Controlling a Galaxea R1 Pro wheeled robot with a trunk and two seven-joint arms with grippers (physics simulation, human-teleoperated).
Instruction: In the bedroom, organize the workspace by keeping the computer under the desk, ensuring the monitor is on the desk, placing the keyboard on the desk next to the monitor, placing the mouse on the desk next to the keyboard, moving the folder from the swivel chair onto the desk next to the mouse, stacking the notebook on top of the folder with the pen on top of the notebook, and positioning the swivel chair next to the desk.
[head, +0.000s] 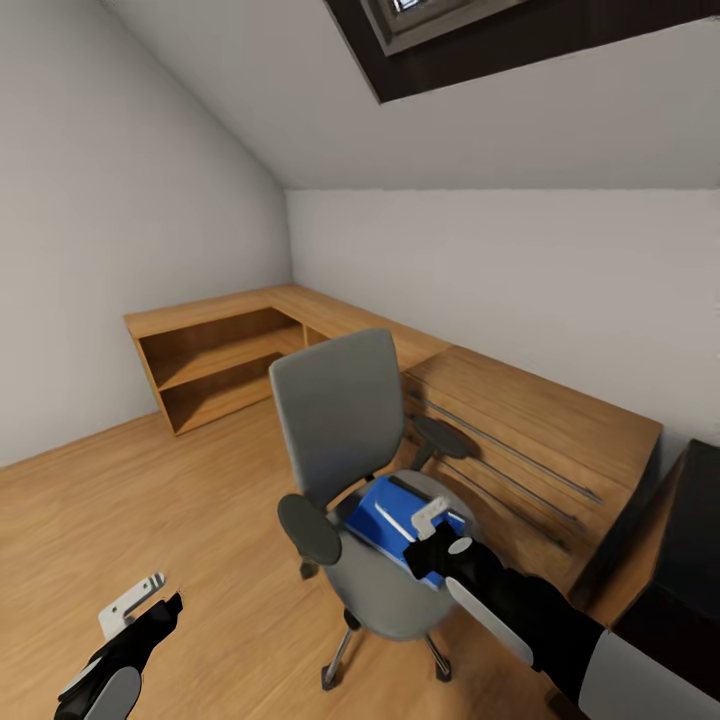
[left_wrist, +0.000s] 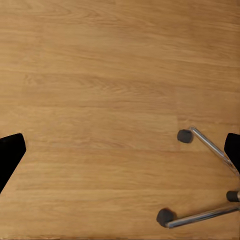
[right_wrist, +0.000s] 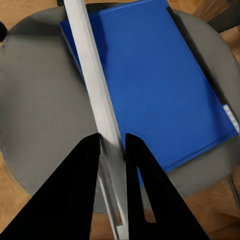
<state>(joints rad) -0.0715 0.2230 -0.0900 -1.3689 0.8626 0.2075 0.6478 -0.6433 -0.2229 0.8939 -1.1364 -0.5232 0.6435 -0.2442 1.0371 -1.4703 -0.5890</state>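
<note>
The swivel chair (head: 340, 420), grey with black armrests, stands mid-floor. The blue folder (head: 375, 500) (right_wrist: 155, 85) lies flat on its grey seat (right_wrist: 40, 100). My right gripper (head: 432, 522) (right_wrist: 112, 145) hovers just above the seat, shut on a thin grey pad seen edge-on, the notebook (head: 393, 522) (right_wrist: 92, 75), held over the folder. My left gripper (head: 140, 610) (left_wrist: 120, 150) hangs low over the wooden floor left of the chair, open and holding nothing; the chair's chrome base and castors (left_wrist: 200, 215) are beside it. A corner of the black desk (head: 690, 540) shows at the right edge.
A wooden chest of drawers (head: 530, 440) stands against the wall right behind the chair, close to its armrest. A low wooden open shelf unit (head: 220, 350) runs along the far corner. Open wooden floor (head: 150, 500) lies to the left.
</note>
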